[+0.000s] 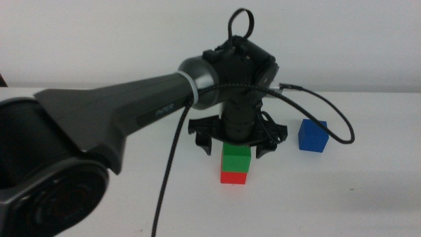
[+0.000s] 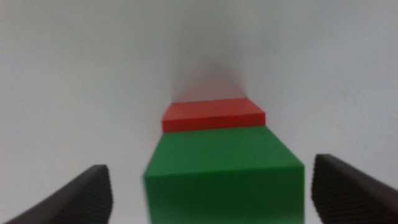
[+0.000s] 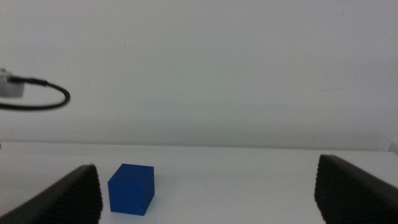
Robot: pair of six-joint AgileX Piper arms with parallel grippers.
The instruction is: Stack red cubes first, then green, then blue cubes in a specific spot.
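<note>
I note my left gripper (image 1: 234, 139) spread wide astride the green cube (image 1: 235, 158), stacked on the red cube (image 1: 233, 177); a skewed withdrawal could topple them, while my right gripper (image 3: 208, 193), open, faces the blue cube (image 1: 312, 135).

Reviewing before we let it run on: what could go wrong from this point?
1. The left gripper is open with its jaws close on either side of the green cube, which sits on the red cube. A sideways drift while lifting could topple the stack.
2. The blue cube sits near the left arm's looping cable; the right gripper, open, could snag it on approach.
</note>
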